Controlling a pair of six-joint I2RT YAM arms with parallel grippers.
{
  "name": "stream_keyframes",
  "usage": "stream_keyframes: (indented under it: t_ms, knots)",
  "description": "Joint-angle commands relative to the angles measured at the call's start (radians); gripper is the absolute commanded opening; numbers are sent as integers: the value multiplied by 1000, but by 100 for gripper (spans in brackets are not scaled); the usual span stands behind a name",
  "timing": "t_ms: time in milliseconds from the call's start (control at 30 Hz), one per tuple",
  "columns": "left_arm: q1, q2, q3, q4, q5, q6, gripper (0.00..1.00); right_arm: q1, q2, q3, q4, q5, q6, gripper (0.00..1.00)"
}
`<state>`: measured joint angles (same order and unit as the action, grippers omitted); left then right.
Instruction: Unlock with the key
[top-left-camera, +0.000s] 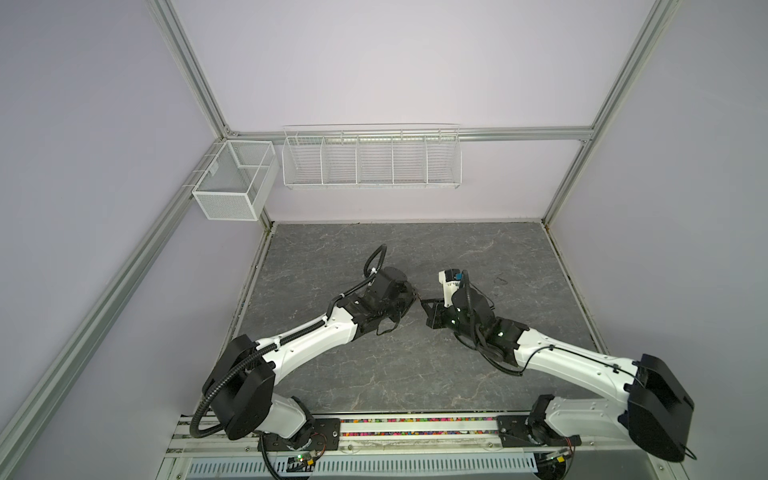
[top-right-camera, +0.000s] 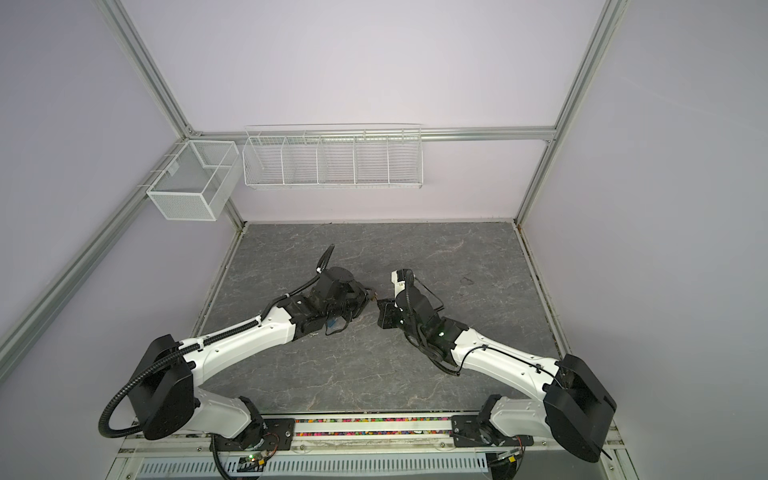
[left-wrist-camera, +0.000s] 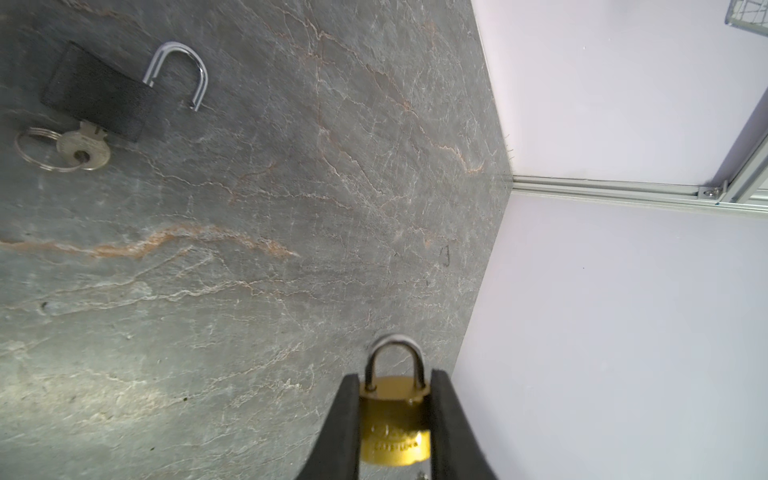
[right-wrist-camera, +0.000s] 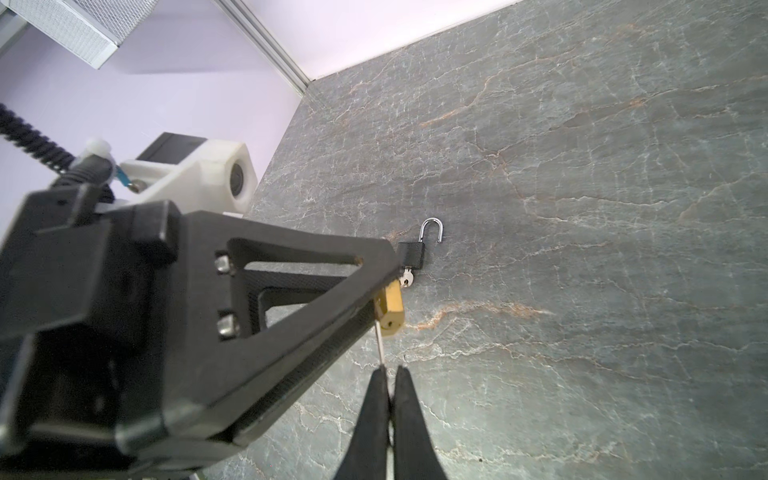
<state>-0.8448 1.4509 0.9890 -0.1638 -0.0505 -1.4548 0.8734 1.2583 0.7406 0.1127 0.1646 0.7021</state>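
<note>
Above table (left-wrist-camera: 291, 249) centre, left gripper (left-wrist-camera: 395, 376) held brass padlock (left-wrist-camera: 395, 428) by body sides, shackle (left-wrist-camera: 395, 338) closed, presenting keyhole end to right gripper (right-wrist-camera: 390, 370), pinched tight on key (right-wrist-camera: 380, 345); blade tip at lock's base, seating unclear. Nearby, black padlock (left-wrist-camera: 95, 97) lay open.

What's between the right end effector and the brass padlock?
Only the key, edge-on, pinched by the right end effector and reaching the underside of the brass padlock; the right wrist view shows it. Whether its tip sits in the keyway is unclear.
</note>
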Motion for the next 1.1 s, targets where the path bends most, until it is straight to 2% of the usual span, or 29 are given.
stream_keyframes:
  t_ms: [0,333,700,1067]
  knots:
    - [-2,-24,-20,34,-24,-21,0,7,2,12,0,8,-15,6]
    - [0,-33,-21,38,-27,-21,0,10,7,20,-45,35,-25,6]
    - [-1,-28,-22,50,-18,-21,0,10,33,59,-39,15,-38,6]
    - [0,-47,-24,47,-22,-26,0,11,35,71,-89,66,-37,6]
